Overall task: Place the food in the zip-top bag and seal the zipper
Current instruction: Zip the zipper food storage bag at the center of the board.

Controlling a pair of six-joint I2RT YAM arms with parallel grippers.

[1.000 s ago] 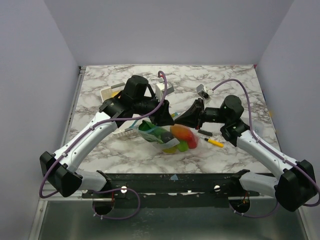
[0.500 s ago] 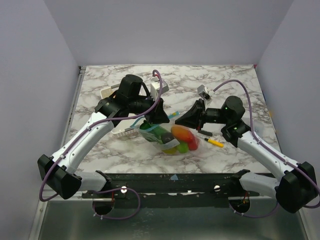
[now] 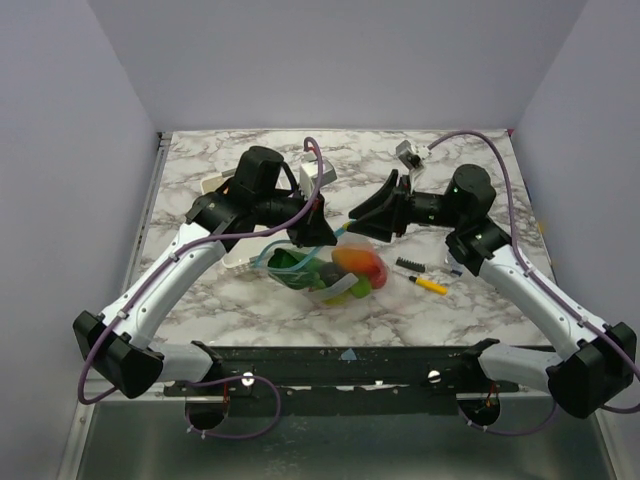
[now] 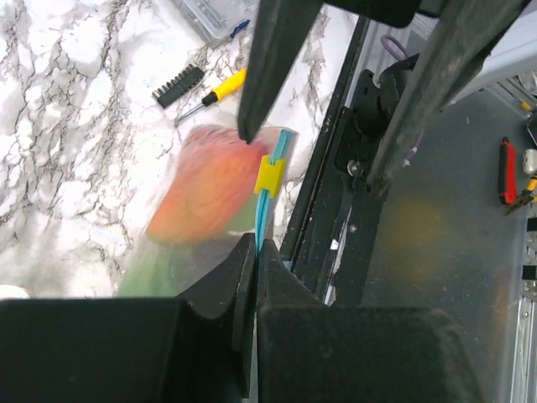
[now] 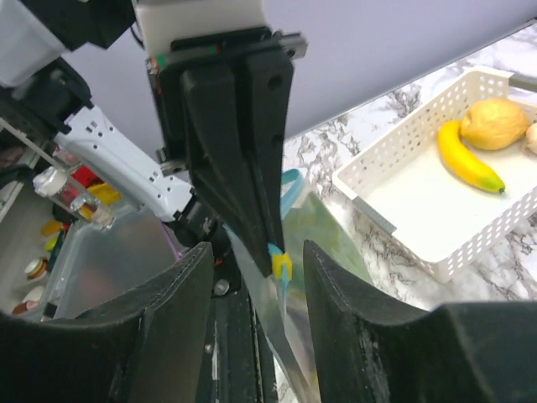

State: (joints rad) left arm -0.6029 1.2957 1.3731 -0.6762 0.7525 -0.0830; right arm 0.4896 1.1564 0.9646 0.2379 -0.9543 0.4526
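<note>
Left hand (image 4: 255,252) clamps the zipper (image 4: 268,206); right hand (image 5: 254,273) gapes. Only right wrist view shows banana (image 5: 470,158), perhaps lemon (image 5: 495,113).

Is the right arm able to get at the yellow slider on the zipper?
Probably yes: the right claw is open with the slider showing between its fingers. The left claw pinches the zipper just beside it, close but not covering it.
</note>
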